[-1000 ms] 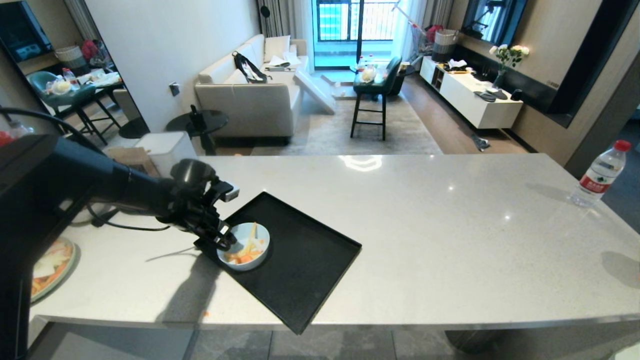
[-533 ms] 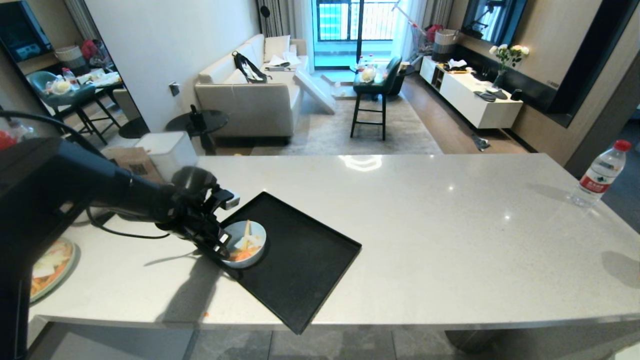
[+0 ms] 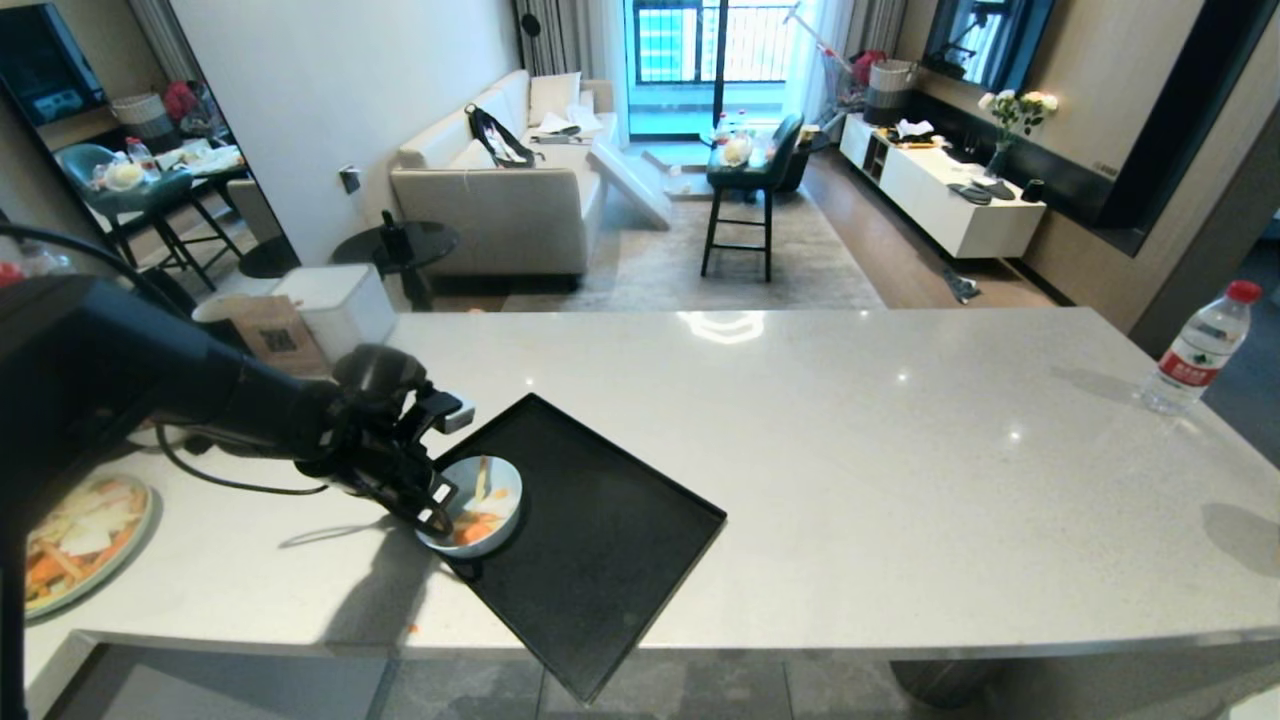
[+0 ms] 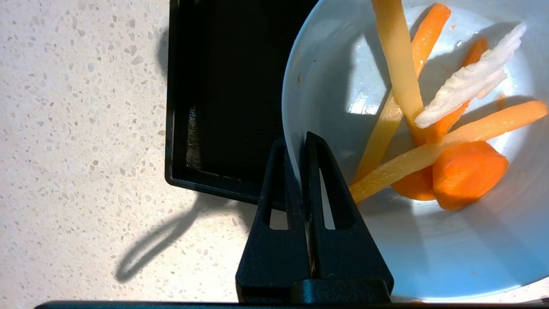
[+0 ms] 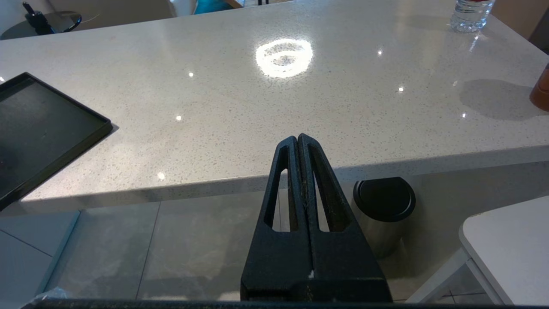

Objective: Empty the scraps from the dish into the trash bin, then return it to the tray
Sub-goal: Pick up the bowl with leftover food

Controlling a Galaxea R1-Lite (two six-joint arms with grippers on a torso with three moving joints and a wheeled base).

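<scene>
Our left gripper (image 3: 437, 497) pinches the rim of the dish (image 3: 470, 505), one finger in, one out. We see the dish at lower left of the head view, over the near-left corner of the tray (image 3: 600, 540), with the scraps (image 4: 429, 141) inside. No bin shows near it. A second ago the fingers were apart. Now they are clamped, and the dish sits nearer the corner. Our right gripper (image 5: 300, 141) is pressed together, low by the counter edge.
</scene>
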